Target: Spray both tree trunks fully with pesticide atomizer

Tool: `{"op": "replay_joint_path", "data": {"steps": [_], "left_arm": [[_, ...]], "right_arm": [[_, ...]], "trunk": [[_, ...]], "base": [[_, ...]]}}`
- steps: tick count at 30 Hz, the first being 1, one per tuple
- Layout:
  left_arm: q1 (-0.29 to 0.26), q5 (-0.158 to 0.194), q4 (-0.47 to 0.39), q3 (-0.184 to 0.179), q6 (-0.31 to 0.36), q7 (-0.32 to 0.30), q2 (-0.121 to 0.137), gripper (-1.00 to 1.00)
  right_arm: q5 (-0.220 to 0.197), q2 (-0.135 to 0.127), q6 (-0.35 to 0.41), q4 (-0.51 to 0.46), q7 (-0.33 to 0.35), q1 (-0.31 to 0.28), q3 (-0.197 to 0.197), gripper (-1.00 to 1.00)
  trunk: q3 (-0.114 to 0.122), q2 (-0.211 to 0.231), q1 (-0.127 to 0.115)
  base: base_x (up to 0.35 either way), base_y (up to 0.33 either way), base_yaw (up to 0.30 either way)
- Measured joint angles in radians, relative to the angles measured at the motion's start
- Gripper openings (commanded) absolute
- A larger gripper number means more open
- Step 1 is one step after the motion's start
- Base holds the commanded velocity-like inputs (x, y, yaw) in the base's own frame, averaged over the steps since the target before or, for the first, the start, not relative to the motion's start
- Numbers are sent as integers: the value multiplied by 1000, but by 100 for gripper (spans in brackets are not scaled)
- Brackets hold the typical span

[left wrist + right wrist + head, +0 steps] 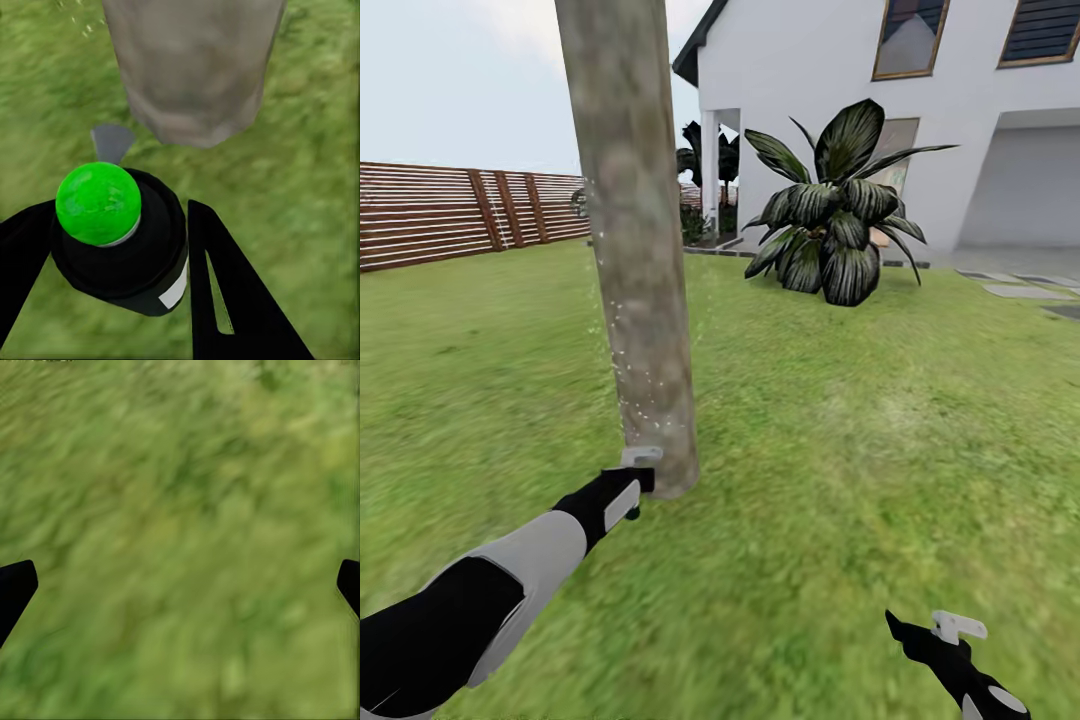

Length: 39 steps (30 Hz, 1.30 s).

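Note:
A thick grey-brown mottled tree trunk (628, 250) rises from the lawn left of centre, and its base (195, 82) also shows in the left wrist view. Fine white droplets (622, 360) speckle the trunk's lower left side. My left gripper (636, 482) is low by the foot of the trunk, shut on the pesticide atomizer (120, 247), a small black can whose round top (98, 202) shows bright green here. My right gripper (945, 632) hangs open over bare grass at the lower right, its fingertips (15, 585) wide apart with nothing between them.
A low, dark broad-leaved plant (838, 220) stands in front of a white house (960, 110) at the back right. A brown slat fence (450, 210) runs along the back left. Grass (880, 420) spreads to the right of the trunk.

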Motion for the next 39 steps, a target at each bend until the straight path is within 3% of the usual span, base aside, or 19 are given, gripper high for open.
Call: {"op": "replay_joint_path", "data": {"steps": [5,7,10,12,14,16,17,19,21,25,31,34,35,36,39], "left_arm": [[2,8,17,-1,0,-1,-3,-100],[10,7,13,2,-1,-1,-22,-100],[11,1,-107,5,39,3,-27,-100],[1,0,-280,7,304,40,-28,-100],[-11,-9,-381,7,382,147,-28,-100],[-21,-14,-521,8,499,369,-28,-100],[-24,-5,-573,9,556,413,-27,-100],[-42,-3,-639,25,623,445,-25,-100],[-106,-5,-667,90,696,457,-25,-100],[-226,-6,-659,127,728,463,-22,-100],[-435,13,-463,131,732,462,-26,-100],[-557,64,-368,132,734,460,-43,-100],[-594,104,-345,132,732,460,-45,-100],[-643,175,-306,132,730,460,-47,-100],[-742,210,-222,131,736,460,-47,-100]], "right_arm": [[0,0,0,0,0,0,-1,100],[0,0,0,1,0,0,-1,100],[0,0,0,1,0,0,0,100],[-1,0,0,3,0,0,0,100],[-1,0,1,3,0,0,0,100],[0,0,0,3,1,0,-1,100],[0,0,0,3,0,0,-1,100],[0,0,0,3,0,0,-1,100],[-1,0,1,3,0,0,-1,100],[-1,0,1,3,0,0,0,100],[-1,0,0,3,0,0,-1,100],[-1,0,0,4,0,0,-1,100],[-1,0,0,4,0,0,0,100],[-2,0,1,4,0,0,0,100],[-1,0,0,4,0,0,0,100]], "trunk": [[0,0,0],[0,0,0],[0,0,0],[0,0,0],[0,0,0],[0,0,0],[0,0,0],[0,0,0],[0,0,0],[0,0,0],[0,0,0],[0,0,0],[0,0,0],[0,0,0],[0,0,0]], "base": [[0,-58,45],[0,-2,2],[0,0,0],[0,0,0],[0,0,0],[0,0,0],[0,0,0],[0,0,0],[0,0,0],[0,0,0],[0,0,0],[0,0,0],[0,0,0],[0,0,0],[0,0,0]]}}
